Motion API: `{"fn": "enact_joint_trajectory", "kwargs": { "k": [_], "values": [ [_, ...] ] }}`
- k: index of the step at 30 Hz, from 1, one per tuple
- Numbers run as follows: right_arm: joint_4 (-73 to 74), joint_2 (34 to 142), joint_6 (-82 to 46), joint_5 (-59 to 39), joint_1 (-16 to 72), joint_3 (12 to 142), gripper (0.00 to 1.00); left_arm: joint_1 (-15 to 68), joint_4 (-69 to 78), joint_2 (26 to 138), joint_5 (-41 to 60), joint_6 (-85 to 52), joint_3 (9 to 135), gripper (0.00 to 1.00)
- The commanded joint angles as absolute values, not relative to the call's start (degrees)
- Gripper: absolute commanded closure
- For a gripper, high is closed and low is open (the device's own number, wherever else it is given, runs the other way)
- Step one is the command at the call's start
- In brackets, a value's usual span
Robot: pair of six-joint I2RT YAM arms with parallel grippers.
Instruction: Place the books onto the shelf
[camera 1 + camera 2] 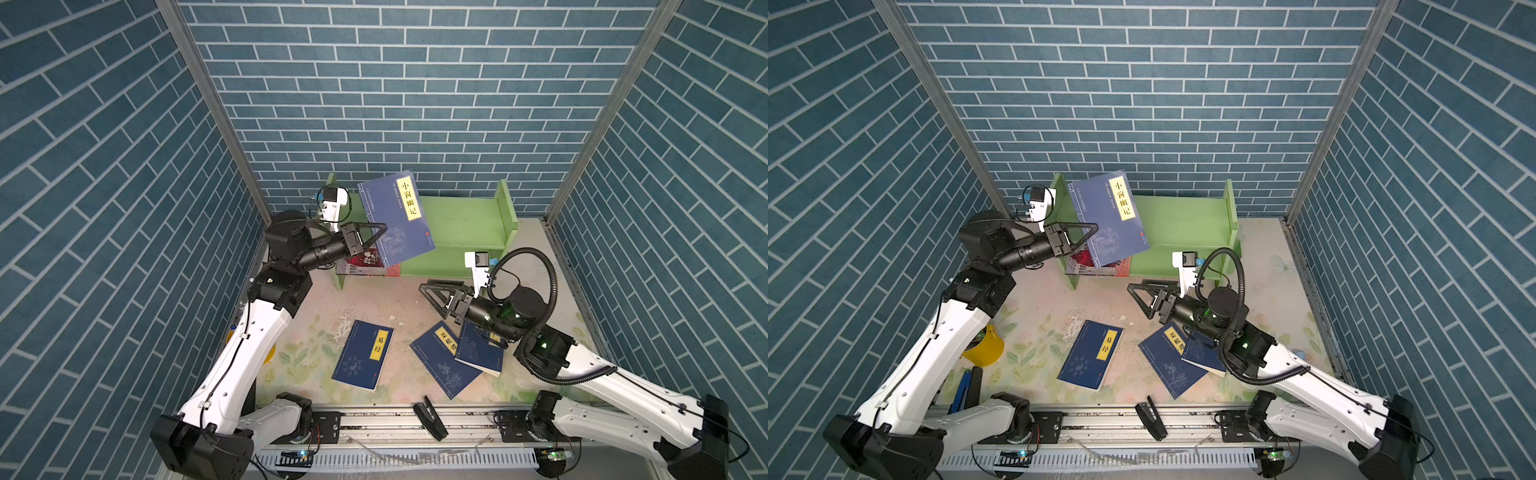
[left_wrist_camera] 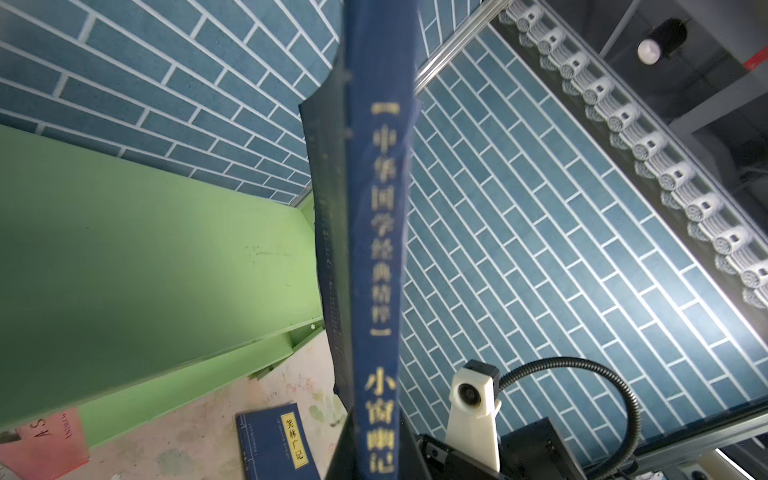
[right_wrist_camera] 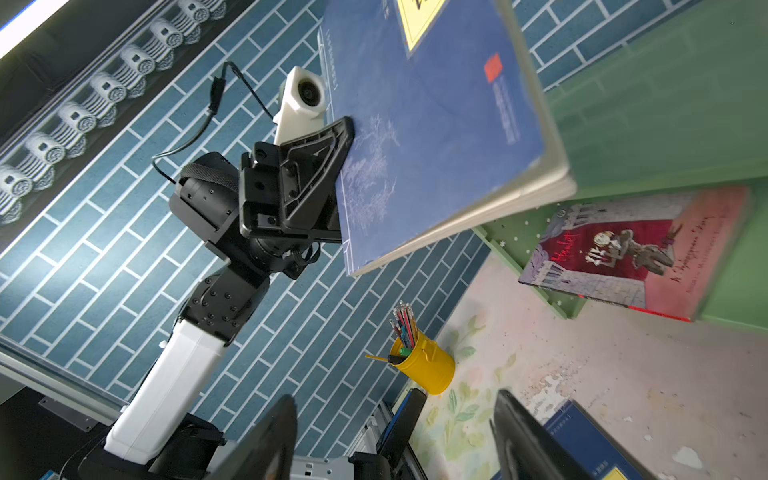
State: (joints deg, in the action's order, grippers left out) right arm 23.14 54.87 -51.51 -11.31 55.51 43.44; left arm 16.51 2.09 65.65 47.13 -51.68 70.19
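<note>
Left gripper is pinching the blue book in the air over the shelf's left end. Right gripper is spread and empty. Looks like the shelving step; next, lower the book in upright.

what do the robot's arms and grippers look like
The left arm and right arm have white shells and black joints. The left gripper and right gripper have black triangular open-frame fingers. A black corrugated hose loops over the right arm; green lights dot its joints.

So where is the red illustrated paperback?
The paperback sits in the lower tier of the light green wooden shelf, left end in both top views, under the held dark blue book.
</note>
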Motion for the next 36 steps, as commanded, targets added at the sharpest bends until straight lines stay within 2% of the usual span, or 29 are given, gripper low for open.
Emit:
{"fn": "enact_joint_trajectory", "kwargs": {
  "k": [1,9,14,21,25,30,33,34,36],
  "values": [
    [33.8,58.3,-54.1,-13.2,55.8,44.5,0.23,15.6,15.4,64.5,46.3,-62.7,68.0,1.00],
    [44.3,66.8,-54.3,-13.3,55.6,49.0,0.22,15.1,19.5,63.4,46.1,-68.6,65.1,1.00],
    [45.4,71.0,-52.7,-13.8,55.4,54.1,0.19,15.1,19.7,64.5,48.3,-66.4,67.1,1.00],
    [46.6,75.9,-53.3,-12.9,53.8,58.5,0.20,15.1,23.2,65.1,47.6,-70.4,65.7,1.00],
    [51.0,78.6,-54.8,-12.5,52.6,59.7,0.35,15.1,24.9,64.1,46.8,-73.0,63.3,1.00],
    [57.0,81.8,-58.6,-12.4,50.8,59.9,0.65,15.1,23.4,61.8,46.7,-72.3,60.9,1.00],
    [58.4,83.1,-61.4,-13.8,49.2,60.5,0.91,15.1,22.8,61.6,46.6,-71.9,59.7,1.00],
    [58.5,83.3,-62.2,-14.4,48.7,60.7,0.98,15.1,22.4,61.6,46.6,-71.5,59.5,0.97],
    [57.7,82.9,-63.2,-15.4,47.9,61.0,1.00,15.1,21.4,61.7,46.8,-70.1,59.5,0.80]
  ]
}}
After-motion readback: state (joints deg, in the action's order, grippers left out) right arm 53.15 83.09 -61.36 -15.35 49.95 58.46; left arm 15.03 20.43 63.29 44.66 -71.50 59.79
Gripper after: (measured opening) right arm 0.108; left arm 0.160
